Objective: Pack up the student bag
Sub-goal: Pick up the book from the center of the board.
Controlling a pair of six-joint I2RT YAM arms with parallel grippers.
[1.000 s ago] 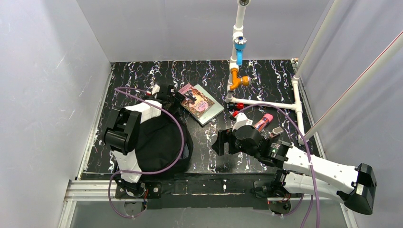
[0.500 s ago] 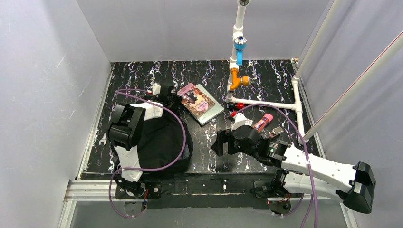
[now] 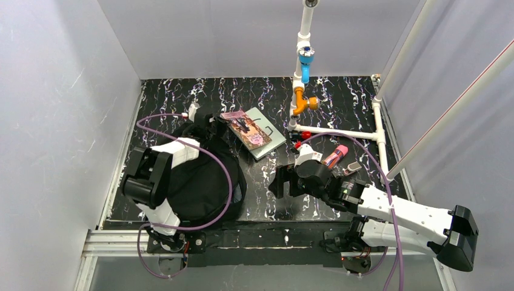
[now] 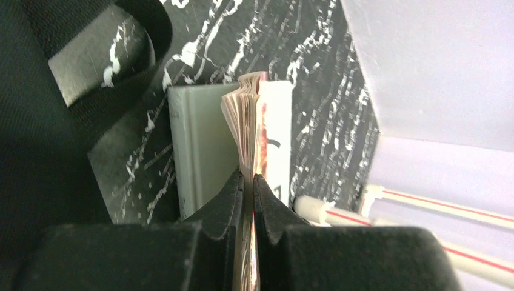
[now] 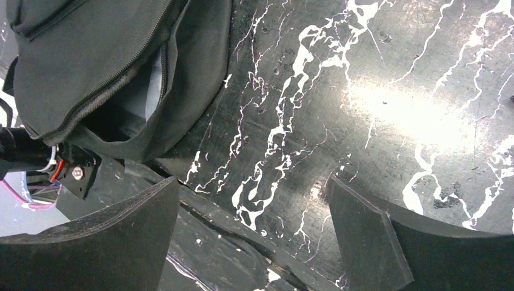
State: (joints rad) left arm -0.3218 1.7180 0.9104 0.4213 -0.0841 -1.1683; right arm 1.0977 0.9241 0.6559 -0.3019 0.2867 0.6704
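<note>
The student bag (image 3: pixel 203 185) lies at the lower left of the overhead view, slumped on the desk (image 3: pixel 267 203) close to the arm bases. It looks soft and limp, and probably light. It would likely sag shut if lifted by loose cloth, so the stiffer zip edge (image 5: pixel 103 91) beside its gaping mouth seems the best place to hold.

The right end effector (image 3: pixel 277 180) hangs released just right of the bag, gripping nothing.

Further back, at upper centre, the left end effector (image 4: pixel 247 182) is clenched on the edge of a thin pink book (image 3: pixel 247 127), which rests on a grey book (image 3: pixel 270 138).

The left arm (image 3: pixel 160 173) covers much of the bag, so its inside is mostly hidden. Whether the whole pink book is pinched, or only some pages, cannot be told.
</note>
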